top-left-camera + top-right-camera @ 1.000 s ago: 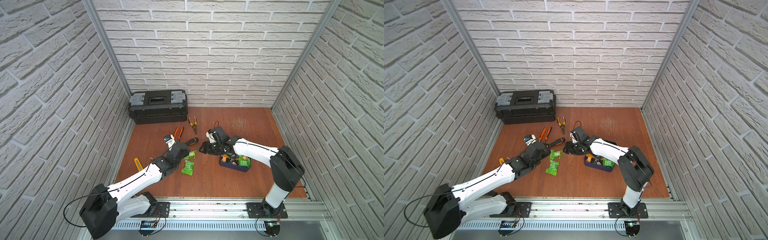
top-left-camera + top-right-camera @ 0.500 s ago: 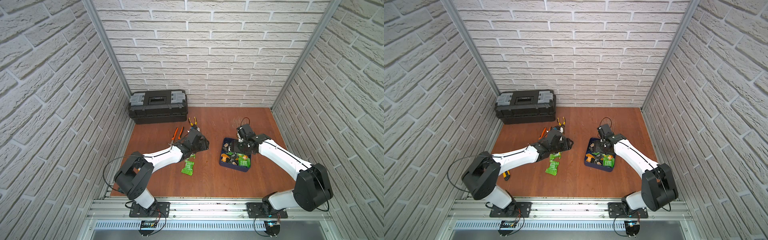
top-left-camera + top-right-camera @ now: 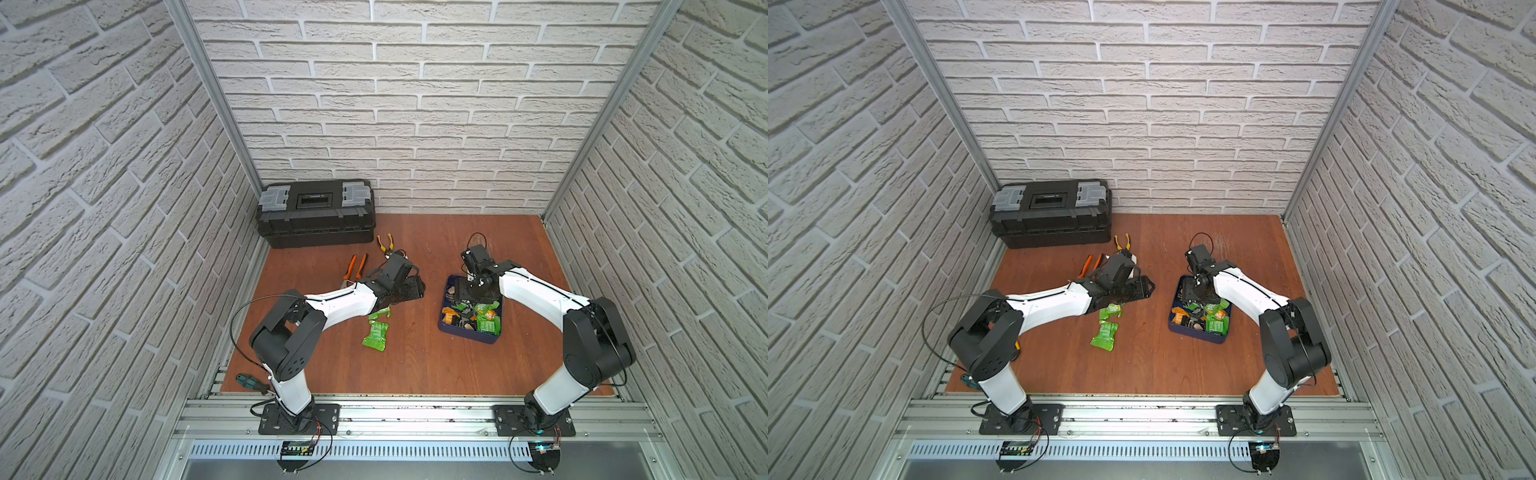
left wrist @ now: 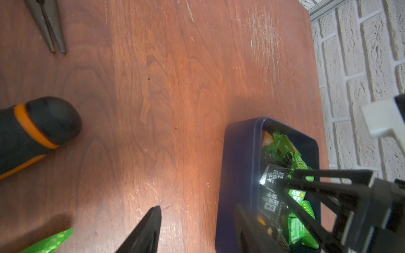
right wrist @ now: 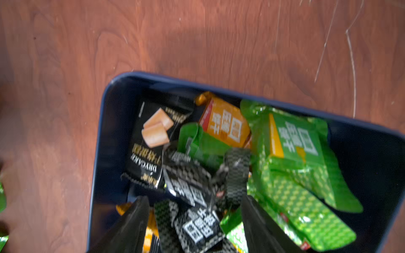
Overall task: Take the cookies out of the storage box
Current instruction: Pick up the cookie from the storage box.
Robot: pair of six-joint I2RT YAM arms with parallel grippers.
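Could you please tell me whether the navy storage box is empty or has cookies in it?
Not empty: the storage box holds a pile of green, orange and black cookie packets; only a few green ones lie outside.

**Twin white-shelled arms with black joints**

The left arm (image 3: 340,301) and right arm (image 3: 536,291) share smooth white link covers, each marked with a thin dark seam line, set between bulky matte-black joint housings dotted with small screw holes. Thin black cables (image 3: 235,328) loop off the joints. Each arm is mounted on a black base plate (image 3: 328,417) with small screws. The left gripper (image 4: 197,207) and right gripper (image 5: 195,198) have plain black fingers tapering to narrow tips.
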